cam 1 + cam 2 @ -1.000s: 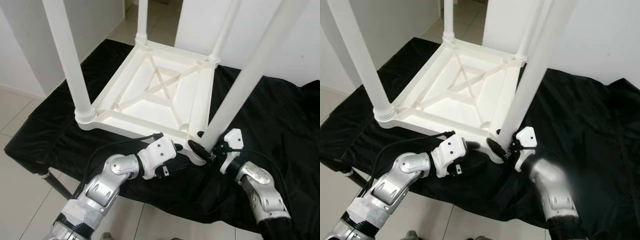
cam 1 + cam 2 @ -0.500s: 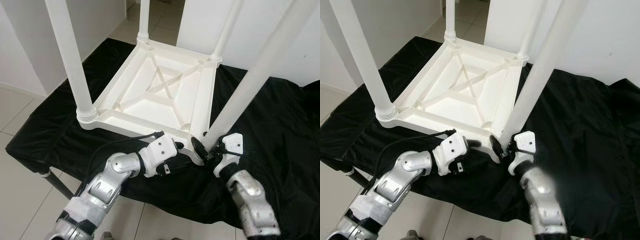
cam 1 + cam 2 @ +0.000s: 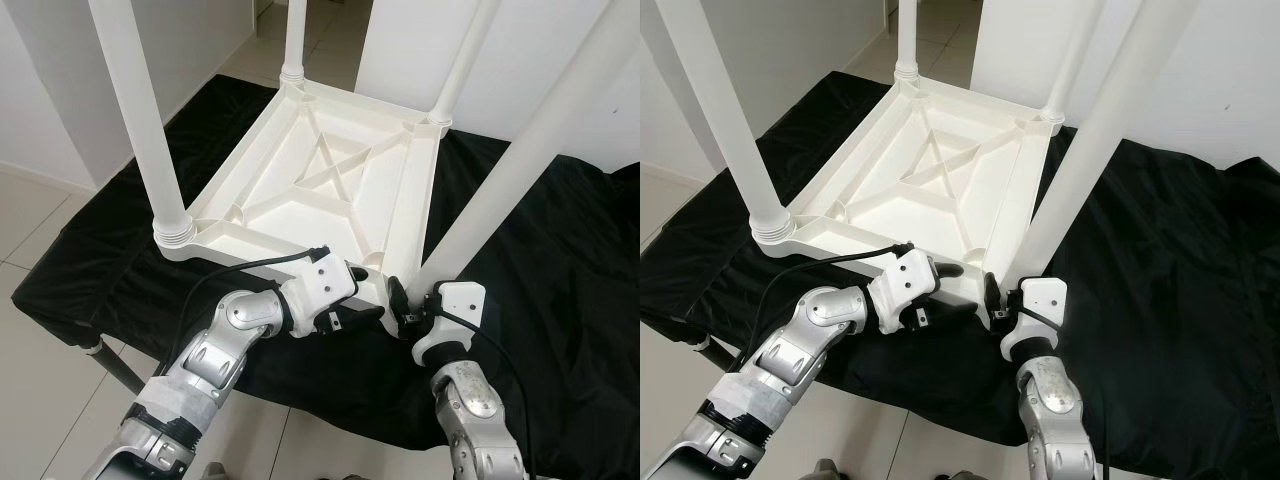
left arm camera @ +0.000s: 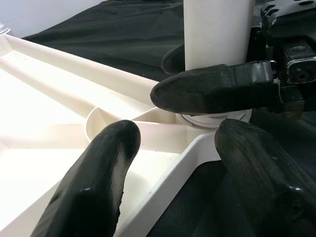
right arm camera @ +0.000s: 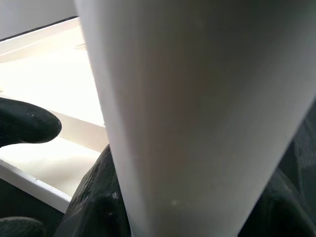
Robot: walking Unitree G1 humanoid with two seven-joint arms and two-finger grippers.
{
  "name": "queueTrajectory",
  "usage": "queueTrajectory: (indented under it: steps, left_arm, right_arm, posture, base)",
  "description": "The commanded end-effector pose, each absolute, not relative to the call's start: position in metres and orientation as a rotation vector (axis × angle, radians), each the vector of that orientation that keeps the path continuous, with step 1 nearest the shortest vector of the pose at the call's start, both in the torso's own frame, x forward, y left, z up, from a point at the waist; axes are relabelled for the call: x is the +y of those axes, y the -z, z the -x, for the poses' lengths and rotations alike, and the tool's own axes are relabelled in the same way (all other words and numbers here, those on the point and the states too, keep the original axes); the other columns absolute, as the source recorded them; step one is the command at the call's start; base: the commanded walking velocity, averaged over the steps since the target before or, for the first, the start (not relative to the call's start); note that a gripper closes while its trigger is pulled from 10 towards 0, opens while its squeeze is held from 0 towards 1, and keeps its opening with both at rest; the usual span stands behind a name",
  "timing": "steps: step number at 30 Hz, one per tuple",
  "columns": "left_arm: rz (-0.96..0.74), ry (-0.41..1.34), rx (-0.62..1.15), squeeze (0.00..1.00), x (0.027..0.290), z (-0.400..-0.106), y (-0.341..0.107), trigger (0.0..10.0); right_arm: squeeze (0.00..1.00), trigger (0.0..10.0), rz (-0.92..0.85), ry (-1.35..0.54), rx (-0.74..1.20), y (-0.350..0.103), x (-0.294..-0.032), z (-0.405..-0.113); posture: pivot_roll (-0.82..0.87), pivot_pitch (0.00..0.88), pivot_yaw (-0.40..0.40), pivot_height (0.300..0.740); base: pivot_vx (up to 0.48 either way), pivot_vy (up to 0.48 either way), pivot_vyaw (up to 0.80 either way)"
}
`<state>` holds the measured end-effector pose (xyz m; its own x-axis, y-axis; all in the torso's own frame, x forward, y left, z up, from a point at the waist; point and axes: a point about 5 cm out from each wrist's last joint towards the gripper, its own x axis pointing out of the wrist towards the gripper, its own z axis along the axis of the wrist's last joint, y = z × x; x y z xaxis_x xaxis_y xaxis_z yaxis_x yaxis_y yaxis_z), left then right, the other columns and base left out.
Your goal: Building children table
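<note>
On cloth: white table is lying upside down on a black cloth, filling the scene from centre to 12 o'clock, four legs pointing up.
Legs: far pair are standing at 12 and 1 o'clock corners; near-left leg is rising at 10 o'clock; near-right leg is slanting up toward 2 o'clock from the 5 o'clock corner.
Right gripper: sitting at the foot of the near-right leg, fingers closed around it just above the corner socket. In its wrist view the leg is running between the black fingers.
Left gripper: sitting at 6 o'clock, spread wide and straddling the table's near rim beside that same corner; one finger is lying over the inner face, the other outside over the cloth.
Gap: the two grippers are nearly touching at the corner.
Floor: pale tiles are showing at 8 to 9 o'clock.
</note>
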<state>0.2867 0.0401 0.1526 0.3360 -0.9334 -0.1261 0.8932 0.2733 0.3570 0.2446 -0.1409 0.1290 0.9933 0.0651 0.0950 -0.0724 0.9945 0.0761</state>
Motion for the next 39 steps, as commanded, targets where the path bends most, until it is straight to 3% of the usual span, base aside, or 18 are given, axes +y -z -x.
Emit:
queueTrajectory:
  steps: [1,3,4,5,17,18,19,20,28,39]
  left_arm:
    - [-0.403,1.208,-0.112,0.08,0.042,-0.287,-0.15,10.0]
    - [-0.404,1.212,-0.108,0.11,0.043,-0.286,-0.15,10.0]
    - [-0.4,1.217,-0.105,0.13,0.044,-0.285,-0.15,10.0]
    - [-0.397,1.222,-0.103,0.14,0.045,-0.284,-0.15,10.0]
    - [-0.402,1.246,-0.112,0.09,0.047,-0.278,-0.151,10.0]
    - [-0.401,1.246,-0.113,0.09,0.047,-0.277,-0.15,10.0]
    - [-0.401,1.246,-0.113,0.09,0.047,-0.277,-0.15,10.0]
    - [-0.399,1.246,-0.113,0.09,0.046,-0.276,-0.15,10.0]
    - [-0.371,1.243,-0.109,0.09,0.044,-0.271,-0.149,10.0]
    - [-0.363,1.295,-0.09,0.07,0.042,-0.262,-0.149,10.0]
  right_arm:
    - [0.0,10.0,-0.095,-0.012,-0.016,-0.115,-0.147,-0.239]
    - [0.0,10.0,-0.095,-0.01,-0.014,-0.115,-0.147,-0.239]
    - [0.68,10.0,-0.101,-0.012,-0.019,-0.116,-0.147,-0.24]
    - [1.0,10.0,-0.106,-0.018,-0.025,-0.117,-0.146,-0.241]
    - [1.0,10.0,-0.129,-0.129,-0.123,-0.135,-0.157,-0.252]
    - [0.33,10.0,-0.125,-0.15,-0.129,-0.136,-0.158,-0.253]
    - [0.33,10.0,-0.125,-0.15,-0.129,-0.136,-0.158,-0.253]
    - [0.02,10.0,-0.133,-0.161,-0.133,-0.136,-0.159,-0.253]
    - [0.0,10.0,-0.098,-0.338,-0.149,-0.137,-0.156,-0.256]
    - [0.0,10.0,0.004,-0.576,-0.093,-0.136,-0.172,-0.267]
  posture:
    - [0.0,0.117,-0.084,0.74]
    - [0.0,0.116,-0.082,0.74]
    - [0.01,0.116,-0.082,0.74]
    - [0.01,0.116,-0.082,0.74]
    - [0.0,0.099,-0.094,0.74]
    - [0.0,0.1,-0.098,0.74]
    - [0.0,0.1,-0.098,0.74]
    - [0.0,0.1,-0.098,0.74]
    - [0.01,0.093,-0.1,0.74]
    - [0.01,0.064,-0.078,0.74]
  base:
    - [0.0,0.0,0.0]
    - [0.0,0.0,0.0]
    - [0.0,0.0,0.0]
    - [0.0,0.0,0.0]
    - [0.0,0.0,0.0]
    - [0.0,0.0,0.0]
    - [0.0,0.0,0.0]
    - [0.0,0.0,0.0]
    - [0.0,0.0,0.0]
    - [0.0,0.0,0.0]
